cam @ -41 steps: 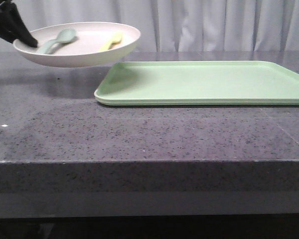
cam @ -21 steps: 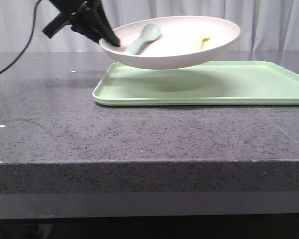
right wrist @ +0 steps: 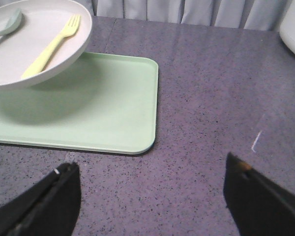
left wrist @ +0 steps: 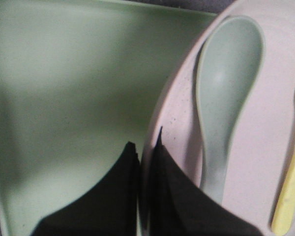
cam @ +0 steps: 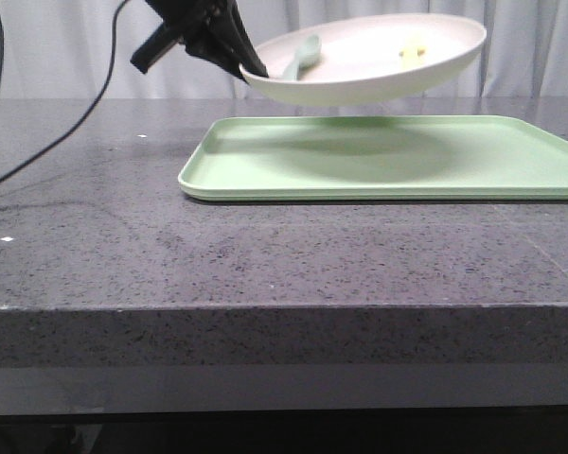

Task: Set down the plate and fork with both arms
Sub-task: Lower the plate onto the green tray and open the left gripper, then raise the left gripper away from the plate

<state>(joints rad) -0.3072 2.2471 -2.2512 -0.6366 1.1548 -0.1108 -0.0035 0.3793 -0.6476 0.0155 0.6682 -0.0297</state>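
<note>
**Plate held above the tray**

The green tray [cam: 388,156] lay on the dark table [cam: 265,255]. Above it hung the plate [cam: 369,80], its rim clenched by the left gripper [cam: 249,64], carrying the spoon [cam: 303,55] and the fork [right wrist: 51,45]. The right gripper [right wrist: 152,194] stood spread wide, grasping nothing.

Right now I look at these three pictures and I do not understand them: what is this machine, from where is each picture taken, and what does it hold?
This is a robot with two arms, each ending in a two-fingered gripper. One picture looks forward over the dark speckled stone table. The other two come from cameras on the arms' wrists.

The left gripper pinches the rim of a large round cream-white plate, held in the air above a flat rectangular light-green tray. Inside the plate lie a pale grey-green spoon and a small yellow plastic fork.

The right gripper is open, holds nothing, and hangs above bare table beside the tray.
</note>
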